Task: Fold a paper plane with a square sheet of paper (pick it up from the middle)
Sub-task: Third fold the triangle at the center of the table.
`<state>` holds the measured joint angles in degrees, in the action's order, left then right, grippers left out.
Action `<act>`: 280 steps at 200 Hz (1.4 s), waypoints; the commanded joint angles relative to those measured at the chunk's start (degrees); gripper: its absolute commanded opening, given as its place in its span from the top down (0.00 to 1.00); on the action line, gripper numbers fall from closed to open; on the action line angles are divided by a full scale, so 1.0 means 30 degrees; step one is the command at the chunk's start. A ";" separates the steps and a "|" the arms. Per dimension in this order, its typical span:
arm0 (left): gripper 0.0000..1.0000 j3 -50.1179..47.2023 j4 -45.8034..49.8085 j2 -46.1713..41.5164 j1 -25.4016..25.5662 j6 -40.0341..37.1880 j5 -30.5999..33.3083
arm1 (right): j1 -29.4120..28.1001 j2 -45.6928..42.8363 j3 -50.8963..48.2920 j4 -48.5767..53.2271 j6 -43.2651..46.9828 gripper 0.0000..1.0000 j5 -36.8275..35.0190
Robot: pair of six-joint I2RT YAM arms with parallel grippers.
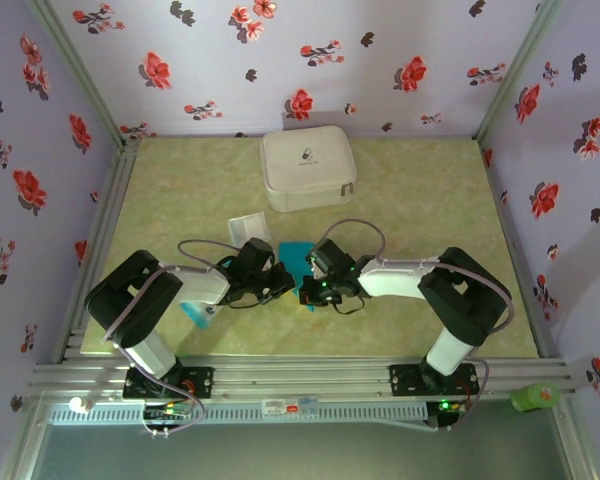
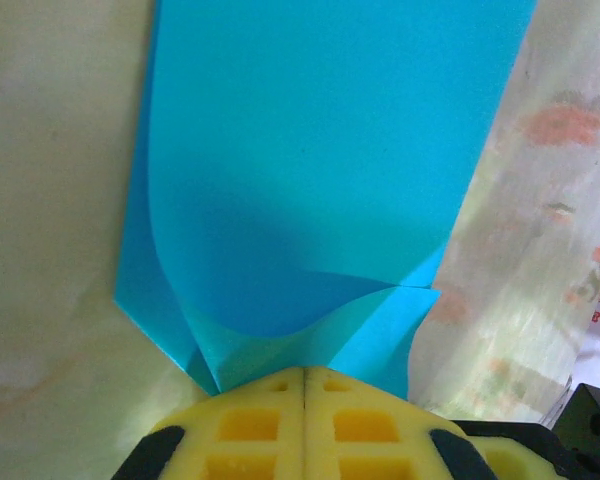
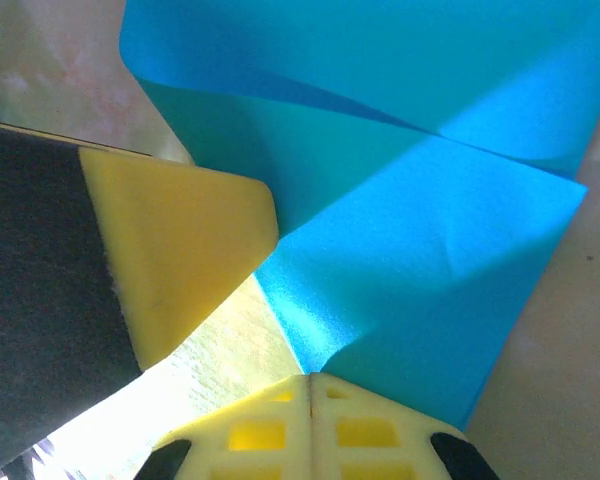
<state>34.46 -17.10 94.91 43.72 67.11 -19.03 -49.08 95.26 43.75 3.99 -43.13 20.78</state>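
Observation:
The square sheet of paper (image 1: 296, 260) is bright blue and sits mid-table between my two wrists. In the left wrist view the paper (image 2: 320, 170) has a curled upper layer, and pleats run down into my left gripper (image 2: 305, 372), whose yellow tips are shut on the near edge. In the right wrist view the paper (image 3: 430, 250) shows a diagonal crease, and a puckered corner ends at my right gripper (image 3: 310, 374), also shut on it. The left gripper's yellow finger (image 3: 180, 260) stands close on the left. From above, the left gripper (image 1: 280, 284) and right gripper (image 1: 310, 290) nearly touch.
A white zipped case (image 1: 308, 168) lies at the back centre. A small whitish translucent square (image 1: 250, 228) sits just behind the left wrist. A pale blue-and-white packet (image 1: 198, 312) lies near the left arm's base. Flowered walls close three sides.

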 commanded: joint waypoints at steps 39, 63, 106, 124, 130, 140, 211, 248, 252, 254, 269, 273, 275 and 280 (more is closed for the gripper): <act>1.00 -0.0119 0.1306 0.0471 0.0020 -0.0369 0.0450 | -0.0145 -0.1532 0.0131 0.0468 -0.0075 0.97 0.0475; 1.00 -0.0117 0.1306 0.0515 -0.0008 -0.0372 0.0424 | -0.0218 -0.0989 0.0471 0.0612 0.0227 0.97 0.1228; 1.00 -0.0155 0.1219 0.0501 0.0011 -0.0369 0.0445 | -0.0296 -0.0296 0.0447 0.0425 -0.0127 0.98 0.0026; 1.00 -0.0174 0.1219 0.0501 -0.0015 -0.0369 0.0449 | -0.0178 -0.0078 0.0234 0.0306 -0.0291 0.98 -0.0271; 1.00 -0.0149 0.1219 0.0529 -0.0043 -0.0361 0.0446 | -0.0149 -0.0083 0.0017 0.0164 -0.0421 0.98 -0.0400; 1.00 -0.0156 0.1248 0.0516 -0.0044 -0.0396 0.0451 | -0.0088 -0.0044 -0.0361 -0.0088 -0.0693 0.98 -0.0514; 1.00 -0.0264 0.1306 0.0552 -0.0190 -0.0486 0.0407 | 0.0064 -0.0812 -0.2614 -0.1618 -0.1844 0.97 -0.0168; 1.00 -0.0371 0.1394 0.0384 -0.0377 -0.0501 0.0396 | 0.0065 -0.1471 -0.3294 -0.2208 -0.2117 0.96 0.0392; 1.00 -0.0367 0.1387 0.0384 -0.0394 -0.0489 0.0399 | 0.0043 -0.1532 -0.3334 -0.2209 -0.2099 0.96 0.0468; 1.00 -0.0393 0.1393 0.0391 -0.0417 -0.0487 0.0410 | 0.0049 -0.1574 -0.3355 -0.2165 -0.2075 0.96 0.0460; 1.00 -0.0433 0.1424 0.0384 -0.0492 -0.0486 0.0430 | 0.0043 -0.1878 -0.3518 -0.1852 -0.1971 0.95 0.0444; 1.00 -0.0453 0.1451 0.0384 -0.0511 -0.0486 0.0425 | 0.0042 -0.2002 -0.3558 -0.1804 -0.1948 0.95 0.0448; 1.00 -0.0466 0.1453 0.0398 -0.0512 -0.0486 0.0424 | 0.0056 -0.2029 -0.3586 -0.1778 -0.1935 0.95 0.0448; 1.00 -0.0450 0.1453 0.0388 -0.0512 -0.0486 0.0450 | 0.0042 -0.2159 -0.3673 -0.1726 -0.1912 0.95 0.0441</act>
<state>34.44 -17.10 94.91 43.16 67.11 -19.40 -49.12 90.56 34.81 -5.76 -48.51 21.47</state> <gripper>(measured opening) 0.052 0.051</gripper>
